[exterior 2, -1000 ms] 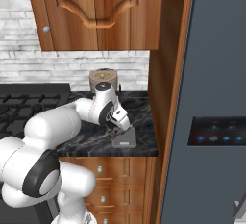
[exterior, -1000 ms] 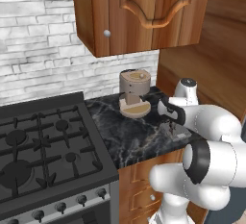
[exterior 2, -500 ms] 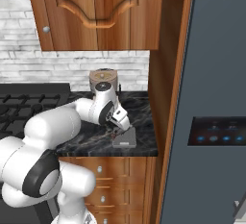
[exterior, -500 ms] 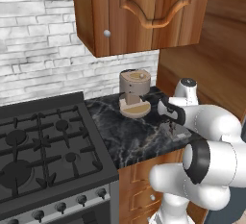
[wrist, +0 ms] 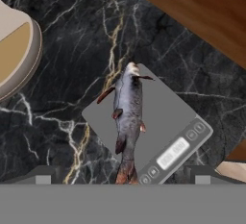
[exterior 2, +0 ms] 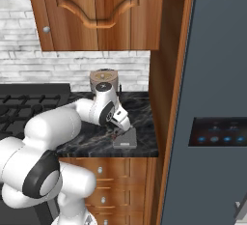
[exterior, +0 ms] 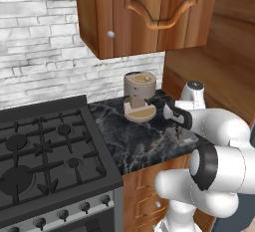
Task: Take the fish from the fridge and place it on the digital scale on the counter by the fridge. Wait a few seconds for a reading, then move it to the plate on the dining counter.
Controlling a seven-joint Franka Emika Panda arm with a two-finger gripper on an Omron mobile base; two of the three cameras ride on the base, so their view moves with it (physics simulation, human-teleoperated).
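Marble counter (wrist: 62,50), 1 fish (wrist: 128,117) on 1 digital scale (wrist: 163,127), tool seemingly open above

Left base view set behind arm on left, aimed forward-down over stove (exterior: 45,156) and counter (exterior: 134,141). Right base view set behind on right, same counter (exterior 2: 96,139) seen, fridge (exterior 2: 212,98) close alongside. Coffee machine (exterior: 139,96) shared by both. Hand view held close, aimed down onto digital scale (wrist: 158,131).

White arm bent low and forward, pincer (wrist: 123,177) downward — jaws wide apart
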